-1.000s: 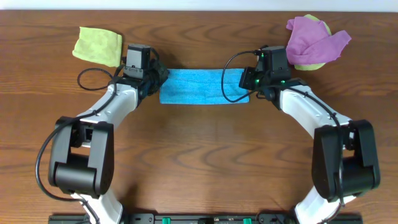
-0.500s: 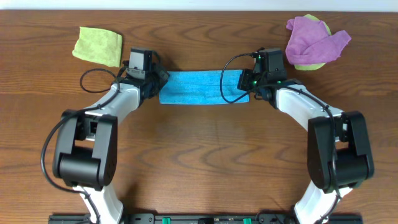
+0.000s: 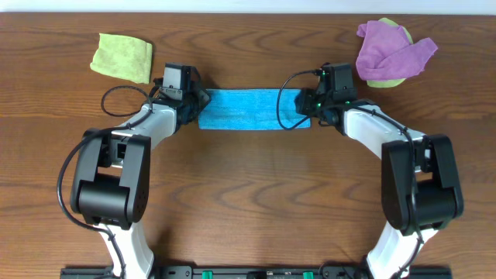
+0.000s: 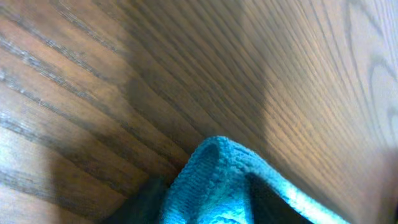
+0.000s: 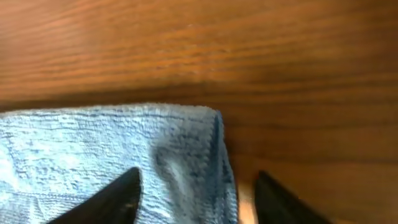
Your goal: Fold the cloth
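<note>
The blue cloth (image 3: 252, 108) lies as a long folded strip across the middle of the table. My left gripper (image 3: 198, 101) sits at its left end and my right gripper (image 3: 308, 105) at its right end. In the left wrist view a raised fold of the cloth (image 4: 211, 180) stands between the two dark fingers (image 4: 146, 202), which are apart; the gripper (image 4: 208, 205) is open. In the right wrist view the cloth's corner (image 5: 93, 143) lies flat on the wood between spread fingers (image 5: 115, 199); that gripper (image 5: 196, 199) is open too.
A yellow-green cloth (image 3: 122, 56) lies at the far left. A purple cloth (image 3: 391, 48) is heaped on another yellow-green one (image 3: 387, 77) at the far right. The right arm's black cable (image 3: 280, 105) loops over the blue strip.
Both grippers were shut on the cloth's ends and have now parted their fingers. Both arms have moved slightly down toward the table, and the strip has settled flat.
</note>
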Motion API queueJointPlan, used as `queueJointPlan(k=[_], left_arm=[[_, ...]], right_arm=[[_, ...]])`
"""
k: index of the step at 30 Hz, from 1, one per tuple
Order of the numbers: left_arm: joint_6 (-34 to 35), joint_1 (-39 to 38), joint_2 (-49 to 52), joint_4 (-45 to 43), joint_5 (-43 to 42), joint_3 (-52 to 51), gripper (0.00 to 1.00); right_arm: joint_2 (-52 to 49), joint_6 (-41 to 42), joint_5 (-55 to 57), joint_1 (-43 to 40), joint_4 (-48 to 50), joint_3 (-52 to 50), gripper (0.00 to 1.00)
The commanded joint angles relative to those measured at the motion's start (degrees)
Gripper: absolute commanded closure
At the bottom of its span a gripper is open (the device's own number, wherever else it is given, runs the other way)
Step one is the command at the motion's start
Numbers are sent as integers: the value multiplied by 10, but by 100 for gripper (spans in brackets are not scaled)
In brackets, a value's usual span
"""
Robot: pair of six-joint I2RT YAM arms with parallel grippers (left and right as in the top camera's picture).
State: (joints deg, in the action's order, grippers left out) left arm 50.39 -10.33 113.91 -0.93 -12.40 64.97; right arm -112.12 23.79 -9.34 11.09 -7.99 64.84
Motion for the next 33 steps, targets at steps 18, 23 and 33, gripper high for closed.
queueJointPlan(k=[18, 23, 33], left_arm=[[-71, 2, -127, 94, -33, 13, 33], [-50, 0, -135, 96, -82, 13, 86], [-21, -15, -103, 84, -56, 13, 94]], right_arm=[[125, 28, 1, -3, -145, 9, 21], [134, 45, -39, -3, -190, 9, 18], [134, 80, -74, -2, -216, 7, 8]])
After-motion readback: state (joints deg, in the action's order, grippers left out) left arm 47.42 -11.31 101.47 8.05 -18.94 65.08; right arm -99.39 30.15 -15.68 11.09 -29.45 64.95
